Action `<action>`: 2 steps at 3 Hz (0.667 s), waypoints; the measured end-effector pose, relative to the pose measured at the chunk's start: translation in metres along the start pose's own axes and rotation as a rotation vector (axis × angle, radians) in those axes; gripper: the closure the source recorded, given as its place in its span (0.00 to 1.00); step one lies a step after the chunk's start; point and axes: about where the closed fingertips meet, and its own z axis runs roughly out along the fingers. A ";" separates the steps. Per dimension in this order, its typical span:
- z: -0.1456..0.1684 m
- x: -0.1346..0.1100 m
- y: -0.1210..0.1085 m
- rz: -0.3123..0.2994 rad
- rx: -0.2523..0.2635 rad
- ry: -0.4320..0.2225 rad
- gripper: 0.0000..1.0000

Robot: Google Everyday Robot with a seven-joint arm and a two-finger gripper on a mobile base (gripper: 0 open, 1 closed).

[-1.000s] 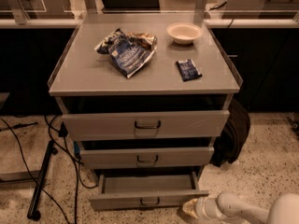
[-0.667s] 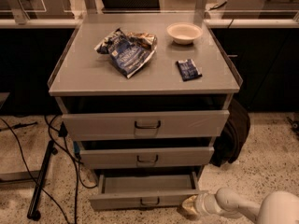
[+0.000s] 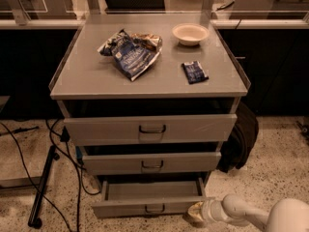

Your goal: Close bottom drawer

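We see the bottom drawer (image 3: 124, 209) pulled out, lowest in the cabinet (image 3: 91, 76). Our gripper (image 3: 195, 213) sits low by its right front corner; whether it is clenched or released, we cannot tell.

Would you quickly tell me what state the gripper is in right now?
Gripper: state cannot be told; it sits low at the right front corner of the pulled-out bottom drawer.

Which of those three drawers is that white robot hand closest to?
The bottom drawer, the lowest and narrowest-fronted: the gripper sits at its right front corner. The middle drawer and top drawer are higher up, away from it.
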 end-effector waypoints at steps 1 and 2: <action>0.001 -0.003 -0.009 -0.027 0.029 -0.005 1.00; 0.001 -0.005 -0.017 -0.047 0.052 -0.006 1.00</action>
